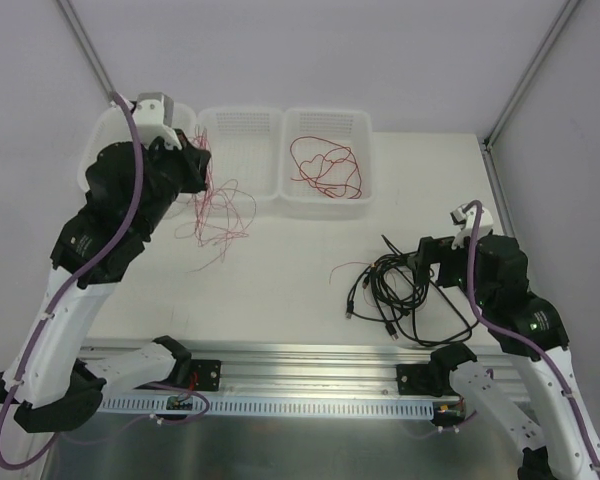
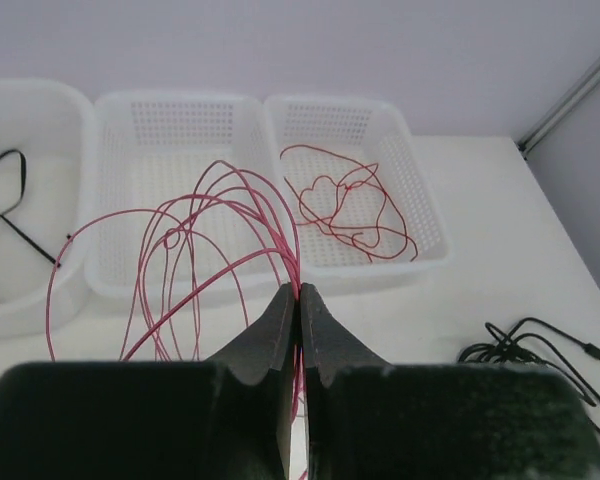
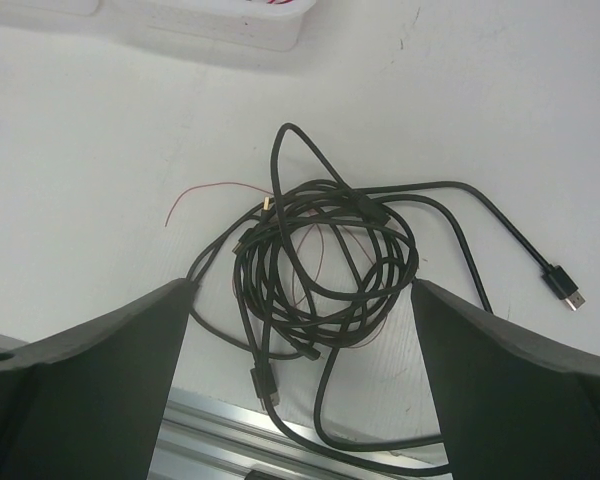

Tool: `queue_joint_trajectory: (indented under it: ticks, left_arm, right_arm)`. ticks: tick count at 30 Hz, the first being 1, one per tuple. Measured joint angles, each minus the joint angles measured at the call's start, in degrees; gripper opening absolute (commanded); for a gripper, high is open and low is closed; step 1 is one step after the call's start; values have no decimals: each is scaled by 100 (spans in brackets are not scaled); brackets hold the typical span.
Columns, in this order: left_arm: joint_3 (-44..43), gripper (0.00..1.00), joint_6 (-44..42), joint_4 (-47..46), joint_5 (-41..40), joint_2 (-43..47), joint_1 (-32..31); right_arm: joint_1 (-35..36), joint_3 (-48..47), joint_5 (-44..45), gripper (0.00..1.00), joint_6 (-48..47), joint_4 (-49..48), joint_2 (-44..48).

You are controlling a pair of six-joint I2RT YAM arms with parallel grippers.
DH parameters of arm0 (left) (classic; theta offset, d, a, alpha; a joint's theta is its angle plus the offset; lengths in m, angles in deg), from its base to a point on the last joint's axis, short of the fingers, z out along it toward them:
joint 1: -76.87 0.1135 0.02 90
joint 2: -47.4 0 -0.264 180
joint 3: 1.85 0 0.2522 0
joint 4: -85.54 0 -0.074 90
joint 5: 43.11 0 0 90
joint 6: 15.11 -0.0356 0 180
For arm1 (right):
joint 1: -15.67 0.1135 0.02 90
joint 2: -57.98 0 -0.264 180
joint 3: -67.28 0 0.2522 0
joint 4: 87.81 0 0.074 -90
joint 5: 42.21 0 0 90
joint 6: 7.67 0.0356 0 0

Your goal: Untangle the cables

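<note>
My left gripper (image 2: 300, 292) is shut on a bundle of pinkish-red wires (image 2: 195, 245), held up in front of the baskets; the loops hang to the table (image 1: 220, 215). A darker red wire (image 1: 325, 167) lies coiled in the right basket (image 1: 360, 205), also seen in the left wrist view (image 2: 345, 205). A black cable (image 2: 5, 200) lies in the left basket (image 2: 40, 300). My right gripper (image 3: 300, 300) is open above a tangled pile of black cables (image 3: 325, 255) with plug ends, near the table's front (image 1: 400, 290). A fine red wire (image 3: 210, 190) runs through that pile.
Three white baskets stand in a row at the back; the middle basket (image 1: 242, 195) holds nothing visible. An aluminium rail (image 1: 300, 365) runs along the table's near edge. A frame post (image 1: 525, 75) rises at the back right.
</note>
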Motion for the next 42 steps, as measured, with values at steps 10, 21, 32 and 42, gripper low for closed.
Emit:
queue_joint_trajectory:
  ticks: [10,21,32,42]
  left_arm:
    - [-3040,0,-1198,-55,-310,-1665,0]
    - [-3473,0,-2323,-1246,-393,-3064,498]
    - [-3451,0,-2295,-1665,129,-4531,1246]
    - [-2597,2,-1681,-1836,621,-5490,1576]
  right_arm:
    - [0,-118,-138,97,2,74,142]
    - [0,-125,-435,97,-28,197,295]
    - [0,-188,-688,97,-210,334,407]
    - [0,-186,-758,97,-328,332,433]
